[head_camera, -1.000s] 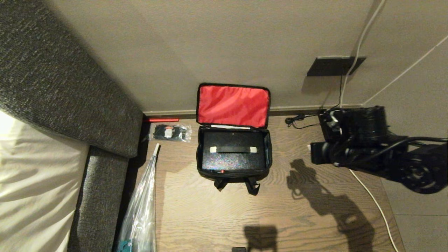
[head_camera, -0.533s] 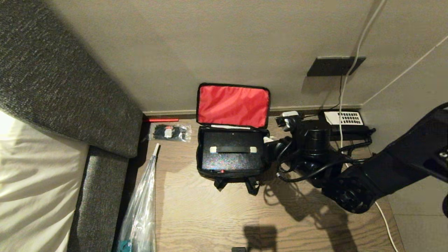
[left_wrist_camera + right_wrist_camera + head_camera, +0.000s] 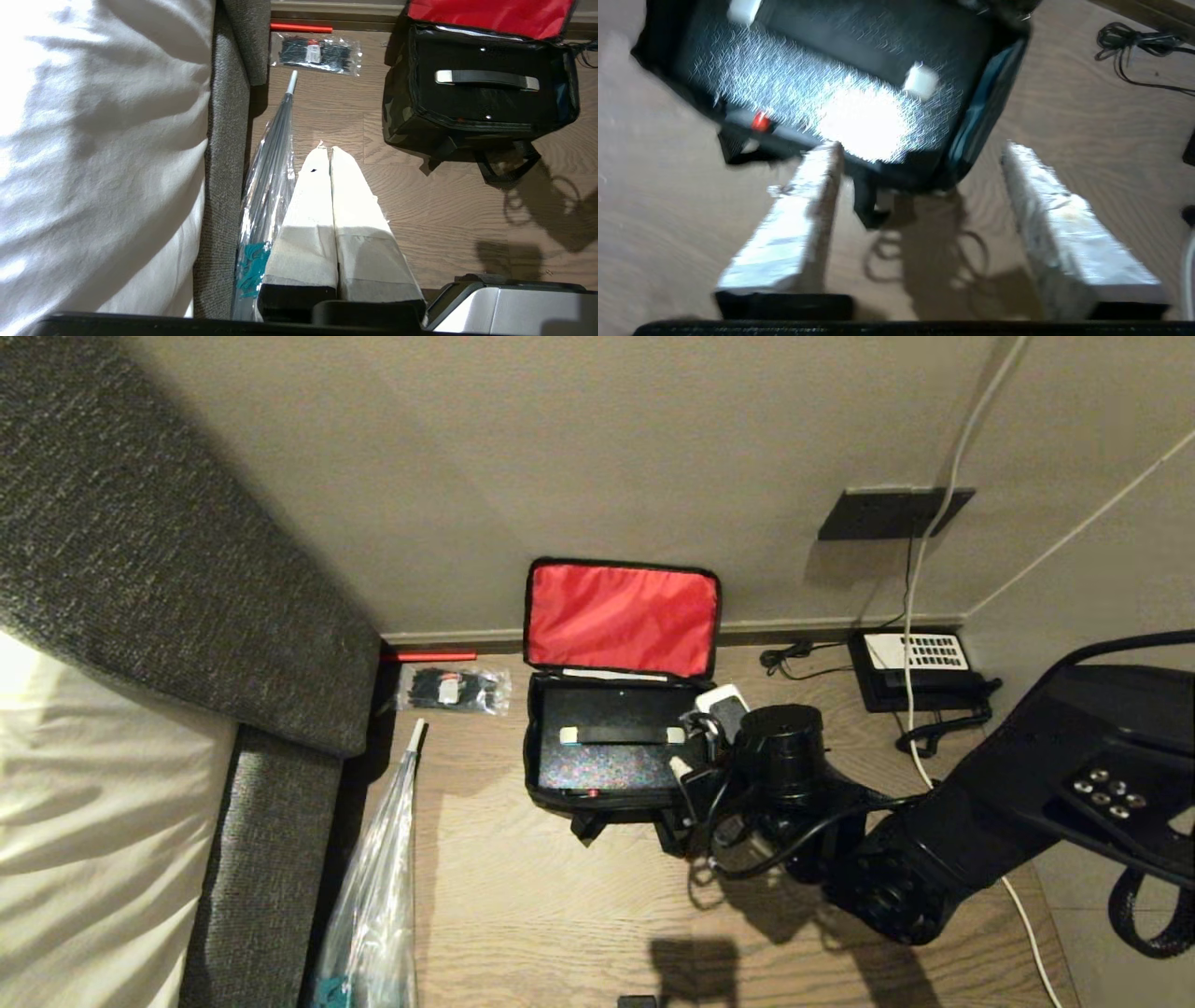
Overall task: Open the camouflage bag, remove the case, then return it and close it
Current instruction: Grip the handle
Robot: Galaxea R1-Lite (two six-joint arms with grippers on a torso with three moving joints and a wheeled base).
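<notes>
The right arm (image 3: 934,859) reaches in over the floor, bent at the elbow, its wrist now at the bag's right near corner; a second ago it hung well off to the right. The right gripper (image 3: 920,149) has its two fingers (image 3: 803,205) spread wide, empty, where earlier they were shut. Just beyond their tips sits the one camouflage bag (image 3: 620,709), lid up, with the one case (image 3: 611,747) lying inside. The left gripper (image 3: 330,151) hangs parked, fingers pressed together, bag well ahead.
</notes>
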